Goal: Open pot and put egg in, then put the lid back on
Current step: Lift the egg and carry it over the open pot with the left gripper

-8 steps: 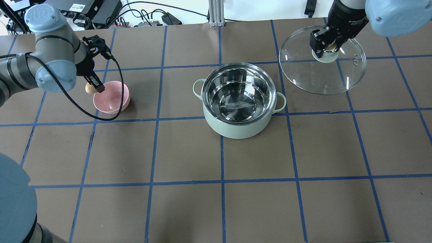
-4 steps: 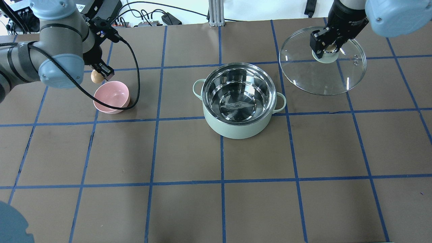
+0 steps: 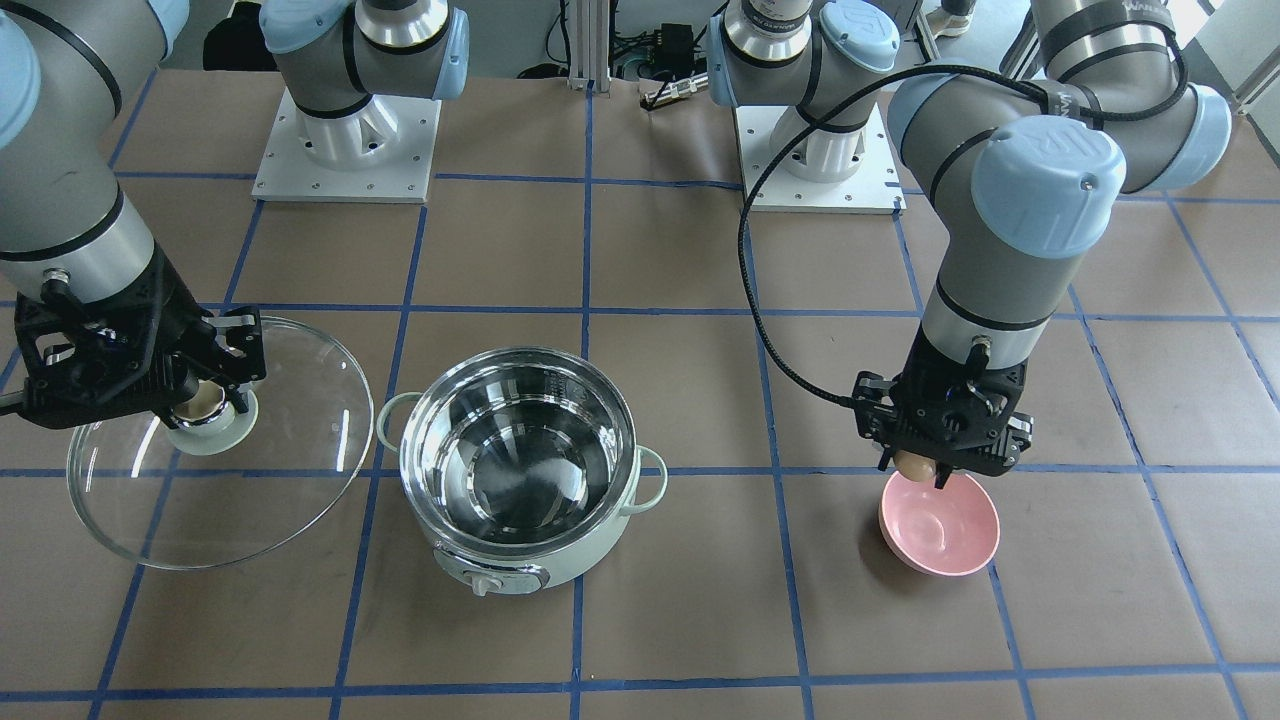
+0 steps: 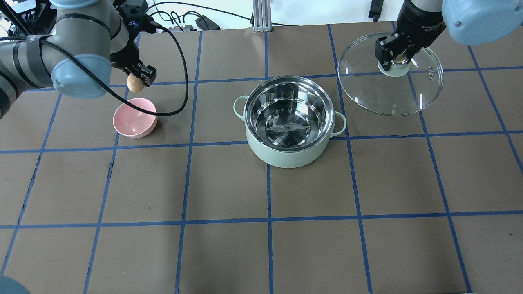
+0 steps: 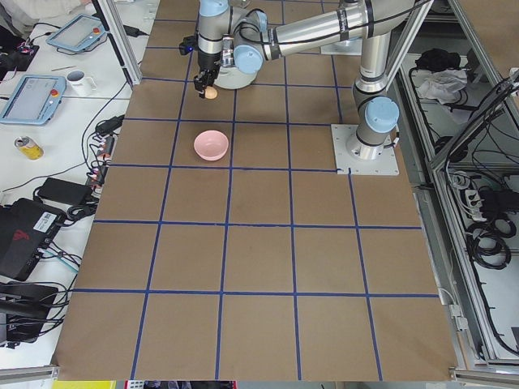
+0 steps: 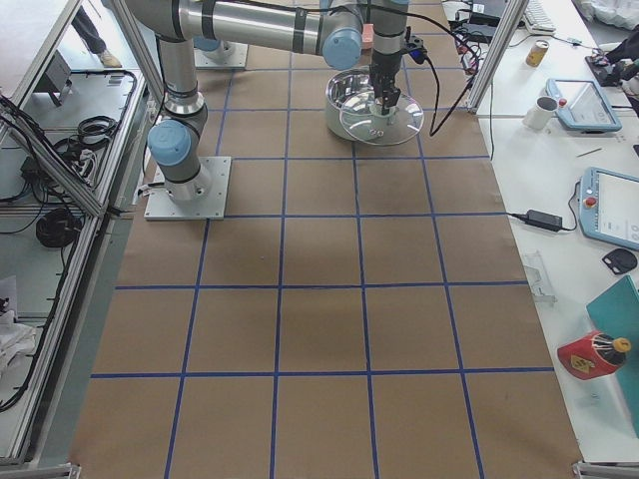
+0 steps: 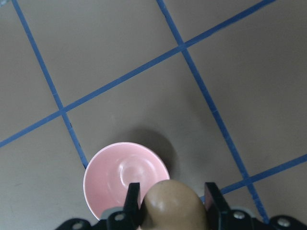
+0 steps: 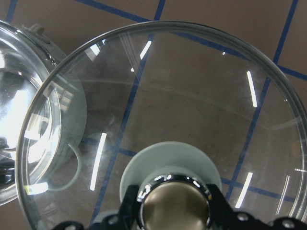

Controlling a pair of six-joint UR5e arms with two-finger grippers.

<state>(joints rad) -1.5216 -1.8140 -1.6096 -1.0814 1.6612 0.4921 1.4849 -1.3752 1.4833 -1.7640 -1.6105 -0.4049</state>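
A white bench with teach pendants runs alongside a brown table gridded with blue tape.

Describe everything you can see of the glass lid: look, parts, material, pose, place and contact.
The lid is a large round dome of clear glass with a pale green centre base and a round beige knob on a shiny collar. It is off the pot, to the robot's right of it, knob up. The right gripper is shut on the knob; nothing else seems to touch it, and it looks lifted off the table.
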